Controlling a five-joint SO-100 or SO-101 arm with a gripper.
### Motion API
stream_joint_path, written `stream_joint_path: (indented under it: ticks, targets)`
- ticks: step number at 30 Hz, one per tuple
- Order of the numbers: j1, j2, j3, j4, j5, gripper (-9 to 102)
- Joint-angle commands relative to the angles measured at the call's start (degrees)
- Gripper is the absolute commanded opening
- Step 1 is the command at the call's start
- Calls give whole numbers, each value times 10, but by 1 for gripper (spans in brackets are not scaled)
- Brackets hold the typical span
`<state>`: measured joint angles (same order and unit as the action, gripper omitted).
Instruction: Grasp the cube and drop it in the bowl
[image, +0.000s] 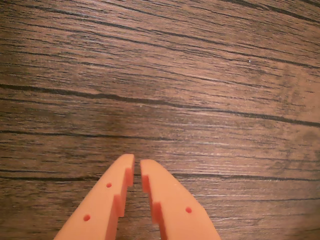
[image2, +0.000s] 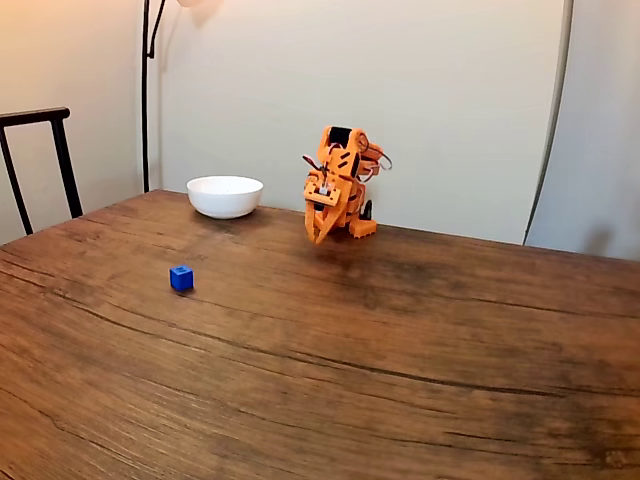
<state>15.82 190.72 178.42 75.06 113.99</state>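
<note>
Pincer (image: 137, 165) nearly closed, thin gap between tips, holding nothing, above bare desk (image2: 400, 340). In fixed view: cube (image2: 181, 278) sits left, well apart from arm; bowl (image2: 225, 196) far left.

Illumination is warm and moderate in both views, with a yellow-orange cast over the whole scene. In the fixed view, the wall (image2: 400, 90) is evenly lit and slightly brighter at upper left, near a lamp pole (image2: 146, 90). The bowl (image2: 225, 196) shows no hard glare; it casts a soft shadow on the table (image2: 400, 370). A diffuse shadow lies beneath the folded arm (image2: 340, 185). Focus is adequate, with mild softness throughout. In the wrist view, the wood grain is sharp at centre and softens toward the corners. The orange gripper (image: 137, 164) is slightly blurred and overexposed along its edges.
</note>
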Motion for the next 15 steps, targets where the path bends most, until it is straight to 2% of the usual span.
stream_joint_path:
  ticks: [1,15]
  targets:
    - [0,-4,-2,24,4,0]
    - [54,-4,-2,23,4,0]
